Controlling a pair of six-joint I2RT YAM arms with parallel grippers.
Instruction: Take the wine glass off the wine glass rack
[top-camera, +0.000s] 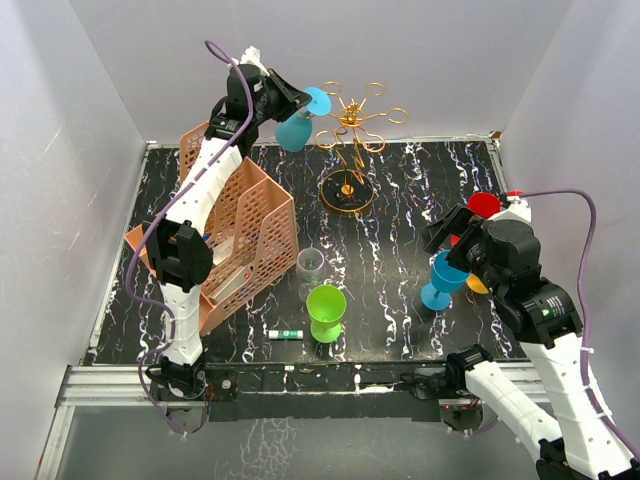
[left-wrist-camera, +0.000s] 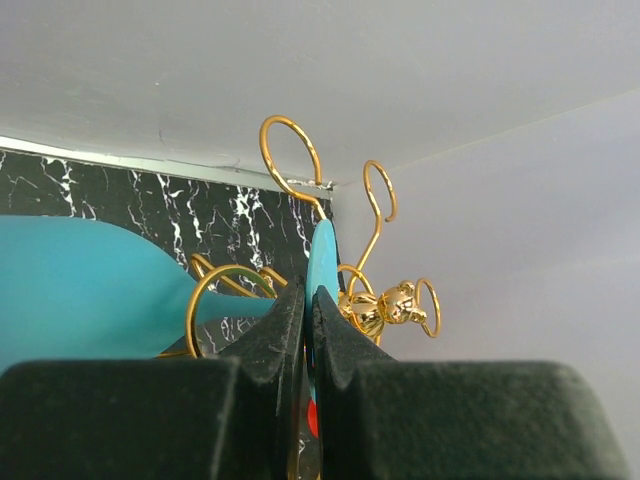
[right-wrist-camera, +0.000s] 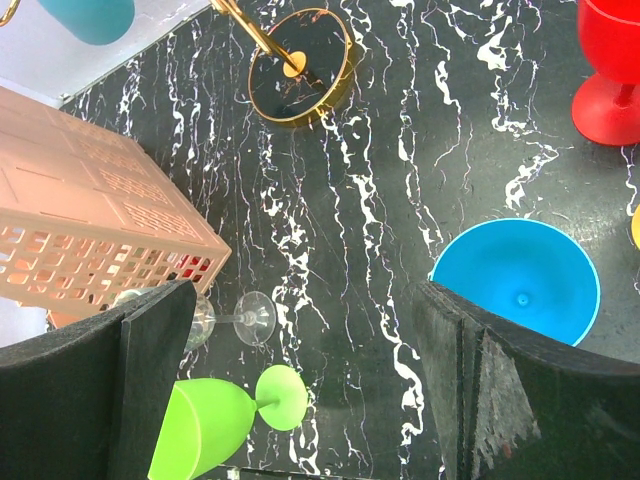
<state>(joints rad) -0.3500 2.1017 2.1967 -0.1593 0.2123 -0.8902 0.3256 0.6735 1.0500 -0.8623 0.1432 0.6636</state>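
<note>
Two arms work over a black tabletop (top-camera: 420, 180) with white streaks. The left arm (top-camera: 205, 170) reaches up high toward the back. Its jaws are pinched shut on the flat round foot of the teal wine glass (top-camera: 295, 128) (left-wrist-camera: 80, 290). The left wrist view shows the thin edge of that foot squeezed between the two black fingers (left-wrist-camera: 260, 350).

The wine glass is up in the air, off the tabletop. It tilts with its bowl down to the left and its foot up to the right. It is right at the left side of the gold rack (top-camera: 350, 118) (left-wrist-camera: 385, 305), close to the wire loops at the top. One gold loop crosses in front of the stem in the wrist view. I cannot tell if the glass touches the wire. The rack stands on its round ring near the back of the tabletop.

The right arm (top-camera: 540, 300) is over the right side. Its jaws are wide open and hold nothing. A blue glass (top-camera: 443, 278) (right-wrist-camera: 515, 280) sits just under them, open bowl up. A red glass (top-camera: 484, 205) (right-wrist-camera: 610, 70) is near it, farther back.

A green glass (top-camera: 326, 305) (right-wrist-camera: 215, 425) and a clear glass (top-camera: 311, 263) (right-wrist-camera: 235, 318) are close together near the front middle. A pink file holder (top-camera: 245, 225) (right-wrist-camera: 90, 230) sits on the left, beside the left arm. A small white and green stick (top-camera: 285, 334) lies near the front edge, just left of the green glass.
</note>
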